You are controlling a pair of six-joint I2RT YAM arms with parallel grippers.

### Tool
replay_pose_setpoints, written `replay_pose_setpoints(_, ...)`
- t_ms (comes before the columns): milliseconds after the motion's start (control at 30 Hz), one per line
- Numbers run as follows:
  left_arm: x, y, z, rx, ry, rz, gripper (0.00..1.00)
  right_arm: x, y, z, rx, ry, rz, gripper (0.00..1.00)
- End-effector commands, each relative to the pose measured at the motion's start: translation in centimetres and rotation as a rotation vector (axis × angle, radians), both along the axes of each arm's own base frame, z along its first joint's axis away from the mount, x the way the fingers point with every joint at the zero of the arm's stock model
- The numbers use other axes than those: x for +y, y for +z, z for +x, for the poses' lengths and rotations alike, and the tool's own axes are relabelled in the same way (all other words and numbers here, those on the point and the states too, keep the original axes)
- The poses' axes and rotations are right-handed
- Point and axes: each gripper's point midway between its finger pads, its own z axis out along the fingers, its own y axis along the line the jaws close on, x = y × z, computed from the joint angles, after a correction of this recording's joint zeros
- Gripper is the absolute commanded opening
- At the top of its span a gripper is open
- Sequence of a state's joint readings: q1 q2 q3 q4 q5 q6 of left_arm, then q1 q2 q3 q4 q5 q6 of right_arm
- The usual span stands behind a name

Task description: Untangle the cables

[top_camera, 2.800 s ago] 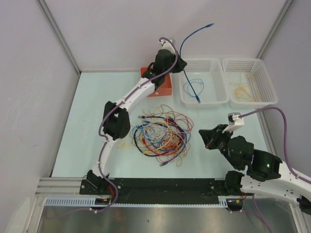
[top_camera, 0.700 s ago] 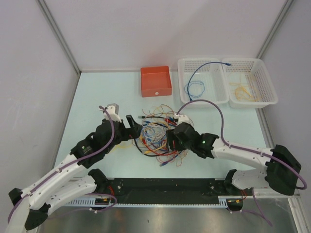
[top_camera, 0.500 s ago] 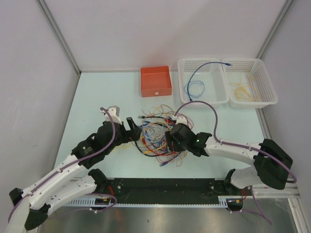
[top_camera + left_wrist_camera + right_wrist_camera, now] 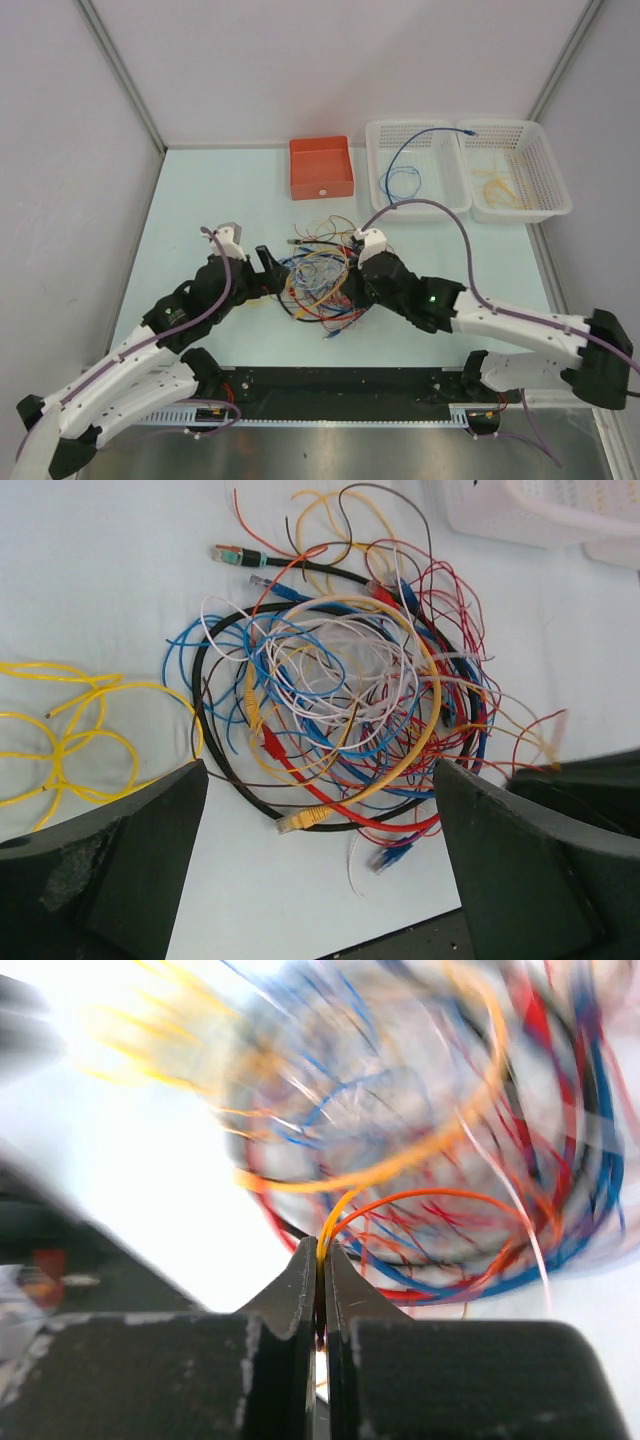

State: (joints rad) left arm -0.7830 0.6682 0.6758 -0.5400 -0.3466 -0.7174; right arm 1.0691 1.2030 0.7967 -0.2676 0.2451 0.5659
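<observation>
The cables (image 4: 318, 280) lie as one tangled heap of red, orange, yellow, blue, white and black wires mid-table. My left gripper (image 4: 268, 270) stands wide open at the heap's left edge, and its fingers (image 4: 110, 870) frame the heap (image 4: 340, 690) with nothing between them. From the right, my right gripper (image 4: 350, 285) reaches into the heap. Its fingers are shut (image 4: 322, 1250) on a thin yellow wire and an orange wire that run up into the blurred tangle (image 4: 420, 1130). Loose yellow wire (image 4: 70, 730) lies left of the heap.
An orange box (image 4: 321, 167) stands behind the heap. Two white baskets stand at the back right: the left one (image 4: 416, 125) holds a blue cable (image 4: 405, 175), the right one (image 4: 505, 125) yellow-orange wires (image 4: 497, 185). A black strip (image 4: 340, 380) runs along the near edge.
The left arm came back from the basket, leaving the blue cable there, and now stands open beside the heap. The right gripper reached in, shut on yellow and orange wires and drew back slightly.
</observation>
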Motion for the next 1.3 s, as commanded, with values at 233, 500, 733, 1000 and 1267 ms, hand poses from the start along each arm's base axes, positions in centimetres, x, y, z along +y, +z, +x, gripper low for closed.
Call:
replay_pose_setpoints(233,1.4,6.2,0.6,-0.231,0.078,-0.192,1.0,1.1,27.4,-3.3,-0.44,0.106,0.481,0.0)
replay_pose_setpoints(500,2.9,9.3,0.2,-0.429,0.092,-0.284,1.0,0.0,29.5,-3.2,-0.476,0.084,0.484,0.0)
replay_pose_setpoints(733,0.3,14.0,-1.6,-0.691,-0.107,-0.438,0.84,0.4,28.6,-3.1,-0.455,0.083,0.463,0.0)
replay_pose_setpoints(1000,-4.8,16.9,-2.6,-0.771,-0.366,-0.469,0.75,0.8,27.9,-3.3,-0.428,0.094,0.453,0.0)
replay_pose_setpoints(1267,-8.7,17.4,-4.2,-0.765,-0.575,-0.497,0.8,0.6,27.0,-3.1,-0.412,0.082,0.423,0.0)
